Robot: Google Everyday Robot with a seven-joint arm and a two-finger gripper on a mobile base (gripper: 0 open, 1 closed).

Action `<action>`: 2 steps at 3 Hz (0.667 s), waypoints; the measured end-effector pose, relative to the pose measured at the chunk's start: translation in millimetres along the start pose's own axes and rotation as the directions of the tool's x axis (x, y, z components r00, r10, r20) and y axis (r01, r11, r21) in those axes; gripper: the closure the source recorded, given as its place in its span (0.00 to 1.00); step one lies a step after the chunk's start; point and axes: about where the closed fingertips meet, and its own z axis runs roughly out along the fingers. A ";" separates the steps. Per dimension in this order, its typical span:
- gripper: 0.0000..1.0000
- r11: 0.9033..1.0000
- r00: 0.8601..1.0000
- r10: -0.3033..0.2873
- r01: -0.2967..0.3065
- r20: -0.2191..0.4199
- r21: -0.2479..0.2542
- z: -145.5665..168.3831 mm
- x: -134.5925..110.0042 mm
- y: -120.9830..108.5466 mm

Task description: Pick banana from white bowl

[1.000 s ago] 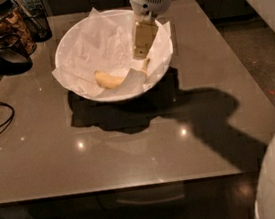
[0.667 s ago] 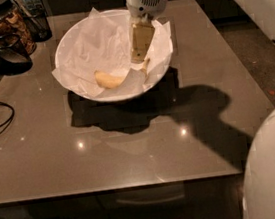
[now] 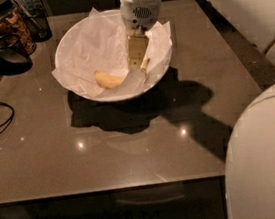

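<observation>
A glass jar (image 3: 1,22) stood far left on the desk (image 3: 132,147). The banana (image 3: 108,79) lay low inside the white bowl (image 3: 120,95). Just right of it the gripper (image 3: 139,66) hung within the bowl; whether open or closed could not be told.

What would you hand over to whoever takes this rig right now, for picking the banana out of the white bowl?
The claw is down inside the wide round white paper-lined bowl, just right of the curved yellow banana; contact unclear.
Banana: lying on the crumpled paper near the bowl's front, not lifted.
Done: reach into the bowl.
Left: close on the banana, lift it out.
</observation>
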 end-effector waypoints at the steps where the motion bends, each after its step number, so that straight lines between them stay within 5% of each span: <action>1: 0.47 1.000 1.000 -0.014 0.014 -0.020 -0.027 15.9 -0.4 1.3; 2: 0.47 0.999 0.999 -0.020 0.018 -0.038 -0.051 31.0 0.8 3.4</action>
